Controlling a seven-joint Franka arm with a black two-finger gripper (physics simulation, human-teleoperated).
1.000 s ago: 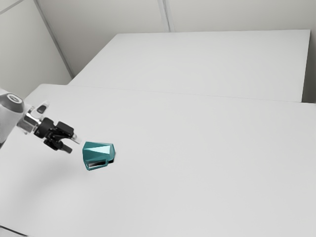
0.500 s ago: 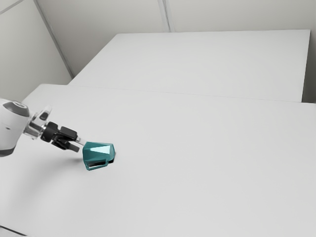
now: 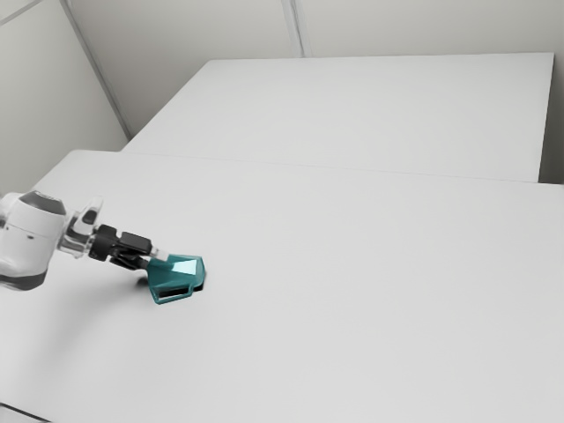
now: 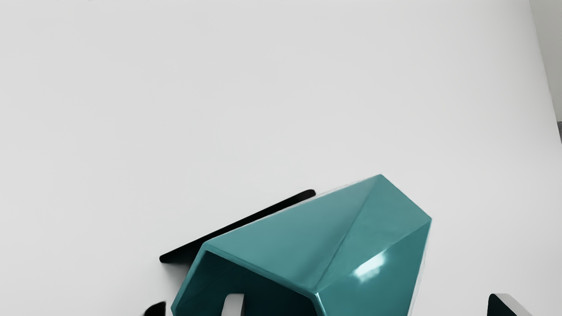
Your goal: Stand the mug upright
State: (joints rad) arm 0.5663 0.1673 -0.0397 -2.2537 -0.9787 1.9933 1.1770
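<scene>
Teal and tipped on its side, the mug (image 3: 177, 278) lies on the table (image 3: 352, 247). The gripper (image 3: 152, 257), spread wide, has moved up to its mouth, apparently lining up a wall grip to right it.

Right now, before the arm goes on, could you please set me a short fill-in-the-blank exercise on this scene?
The teal faceted mug lies on its ____ on the white table. Its mouth, against which one finger shows in the wrist view, faces the exterior view's ____. The pincer is not shut but ____. The part of the mug made for holding it is its ____.

Missing words: side; left; open; handle.
</scene>
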